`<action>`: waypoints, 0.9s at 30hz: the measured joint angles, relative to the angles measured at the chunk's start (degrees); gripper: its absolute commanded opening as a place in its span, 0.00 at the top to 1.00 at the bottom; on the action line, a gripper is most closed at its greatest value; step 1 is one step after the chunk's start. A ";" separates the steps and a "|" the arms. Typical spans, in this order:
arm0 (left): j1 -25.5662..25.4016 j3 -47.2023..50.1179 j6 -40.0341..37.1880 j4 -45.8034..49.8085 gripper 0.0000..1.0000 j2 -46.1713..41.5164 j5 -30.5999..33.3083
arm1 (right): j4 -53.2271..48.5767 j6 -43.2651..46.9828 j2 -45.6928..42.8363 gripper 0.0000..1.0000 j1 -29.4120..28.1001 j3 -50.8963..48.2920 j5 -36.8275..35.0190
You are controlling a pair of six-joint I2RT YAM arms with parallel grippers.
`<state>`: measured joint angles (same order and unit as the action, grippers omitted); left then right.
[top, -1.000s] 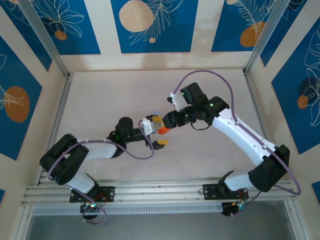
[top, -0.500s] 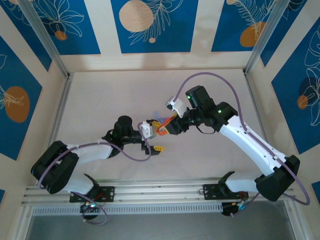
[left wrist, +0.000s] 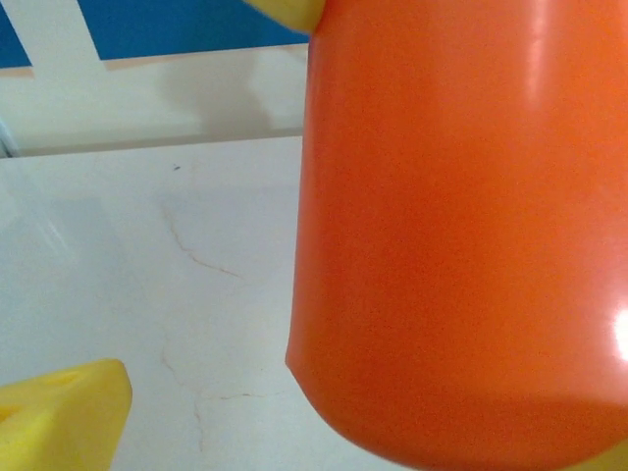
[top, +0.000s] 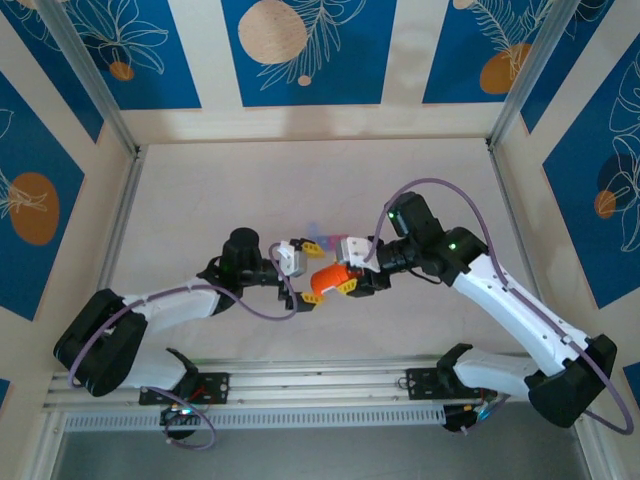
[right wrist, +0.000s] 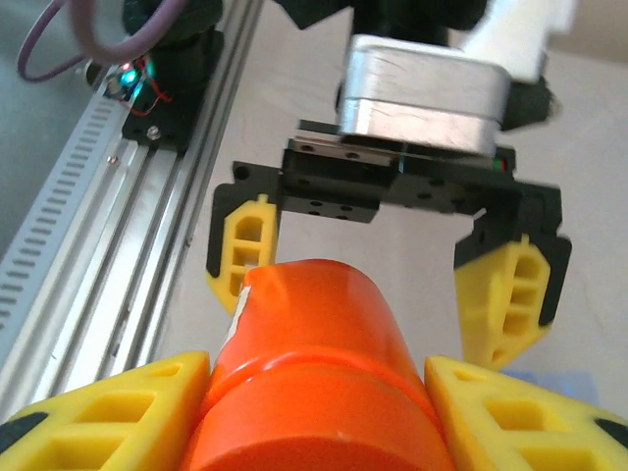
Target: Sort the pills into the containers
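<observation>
Since a second before, the right claw (top: pixel 338 284) had swung nearer, carrying the orange bottle (top: pixel 326 280) into the gap of the left claw (top: pixel 305 273). The right claw was closed partway around the bottle. The left claw stood spread to its widest, one finger on either side of the bottle, gripping nothing. That looked like a handover or cap-twist being set up, with no pill sorted yet. Just beyond them on the table (top: pixel 200 200) lay the pill box (top: pixel 322 237), a faint blue, purple and pink strip; whether its lids were open could not be told.
</observation>
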<state>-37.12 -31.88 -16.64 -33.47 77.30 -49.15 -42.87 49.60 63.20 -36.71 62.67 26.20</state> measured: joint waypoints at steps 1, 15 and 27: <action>0.00 -0.02 0.11 0.20 0.00 0.00 -0.39 | 0.35 2.43 -0.39 0.64 -0.09 -0.52 0.39; -0.02 -0.44 1.09 2.93 0.00 0.79 -1.57 | -2.51 12.41 3.17 0.68 -5.31 3.76 -7.06; -1.38 -1.79 1.29 6.03 0.00 0.39 -2.05 | -4.48 10.47 6.73 0.68 -4.28 5.86 -9.29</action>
<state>-38.50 -33.67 -15.35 -27.44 77.69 -51.20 -47.35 60.07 69.93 -40.99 68.53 16.91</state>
